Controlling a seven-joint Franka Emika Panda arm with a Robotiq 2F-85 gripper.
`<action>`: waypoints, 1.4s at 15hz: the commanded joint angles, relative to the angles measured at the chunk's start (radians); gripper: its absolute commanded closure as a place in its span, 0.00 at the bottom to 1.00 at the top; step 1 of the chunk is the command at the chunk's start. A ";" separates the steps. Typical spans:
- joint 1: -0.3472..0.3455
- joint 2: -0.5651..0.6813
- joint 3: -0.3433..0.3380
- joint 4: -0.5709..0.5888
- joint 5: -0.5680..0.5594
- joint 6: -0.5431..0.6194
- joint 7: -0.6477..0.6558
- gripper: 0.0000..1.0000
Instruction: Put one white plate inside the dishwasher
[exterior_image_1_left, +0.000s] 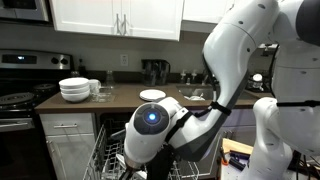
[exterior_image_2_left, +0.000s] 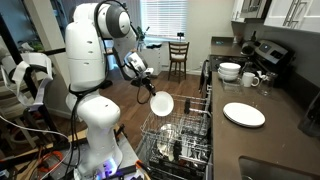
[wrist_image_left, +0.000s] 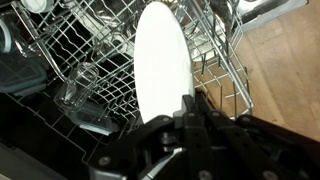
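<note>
My gripper (exterior_image_2_left: 148, 88) is shut on the edge of a small white plate (exterior_image_2_left: 162, 104) and holds it on edge just above the dishwasher's pulled-out wire rack (exterior_image_2_left: 180, 132). In the wrist view the plate (wrist_image_left: 160, 62) stands upright in front of the black fingers (wrist_image_left: 190, 110), over the grey rack wires (wrist_image_left: 90, 60). A second white plate (exterior_image_2_left: 244, 114) lies flat on the counter; it also shows in an exterior view (exterior_image_1_left: 152, 95). In that view my arm hides part of the rack (exterior_image_1_left: 112, 152).
A stack of white bowls (exterior_image_2_left: 229, 71) and a mug (exterior_image_2_left: 250, 79) stand on the counter near the black stove (exterior_image_2_left: 268, 52). The bowls also show in an exterior view (exterior_image_1_left: 74, 89). Dishes sit in the rack. A wooden chair (exterior_image_2_left: 178, 55) stands at the back.
</note>
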 joint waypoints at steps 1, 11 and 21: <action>-0.065 -0.081 0.010 -0.072 0.181 0.082 -0.268 0.99; -0.096 -0.040 0.015 -0.080 0.469 0.131 -0.676 0.96; -0.036 -0.088 -0.013 -0.092 0.456 0.050 -0.612 0.99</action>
